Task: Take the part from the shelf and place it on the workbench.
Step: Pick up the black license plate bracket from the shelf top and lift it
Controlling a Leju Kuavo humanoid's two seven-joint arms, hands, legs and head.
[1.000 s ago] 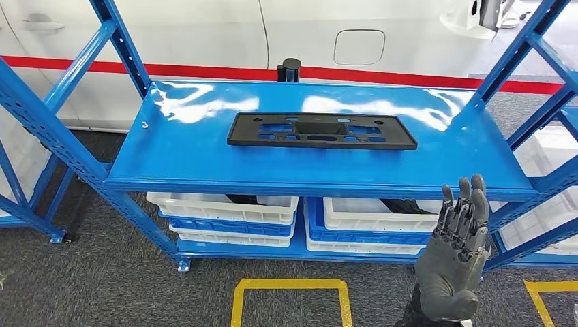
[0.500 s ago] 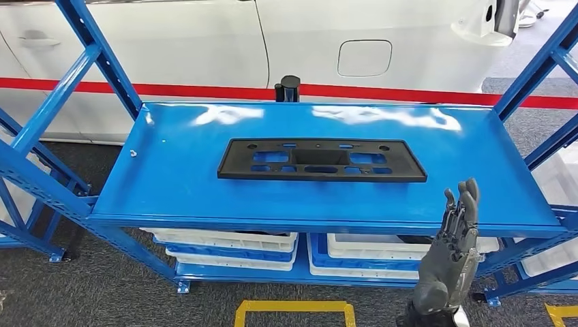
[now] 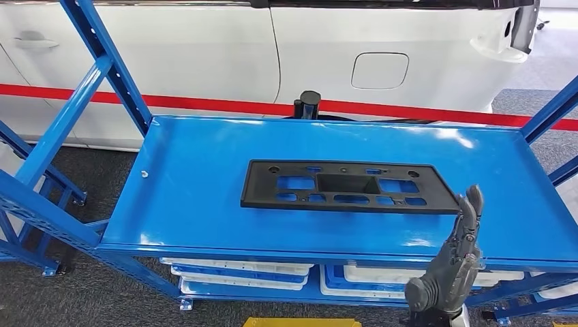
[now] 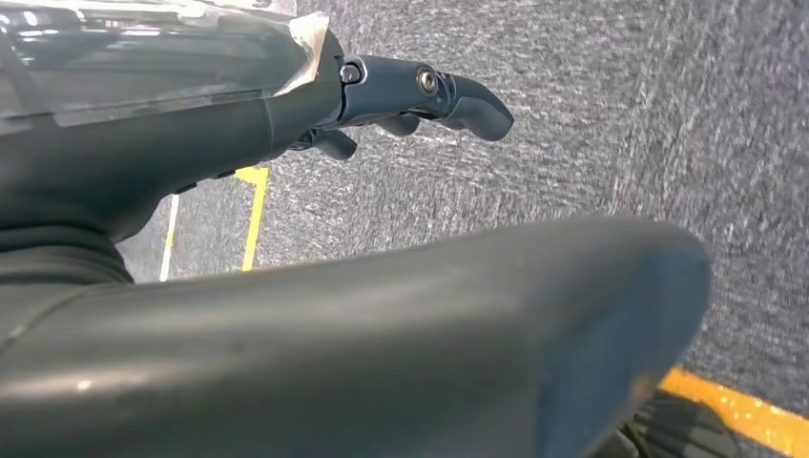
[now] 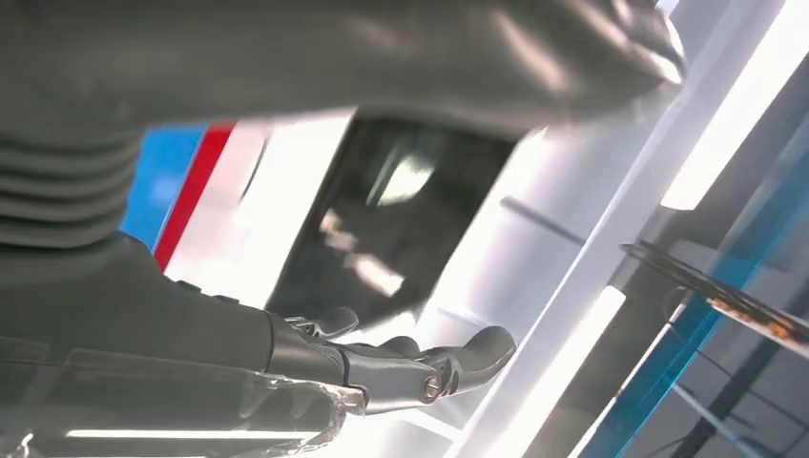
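Shelf (image 3: 191, 204): part (image 3: 347, 187) beside right hand (image 3: 453, 262)

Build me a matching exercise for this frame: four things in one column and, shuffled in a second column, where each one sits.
Column one:
1. flat black plastic part with cut-outs
2. white plastic bins
3. right hand
4. small black cylinder

Column two:
A. behind the rear edge of the top board
B. raised at the shelf's front edge, fingers pointing up, holding nothing
C. lying flat in the middle of the glossy blue top board
D. on the lower level, under the top board

Pairs: 1-C, 2-D, 3-B, 4-A
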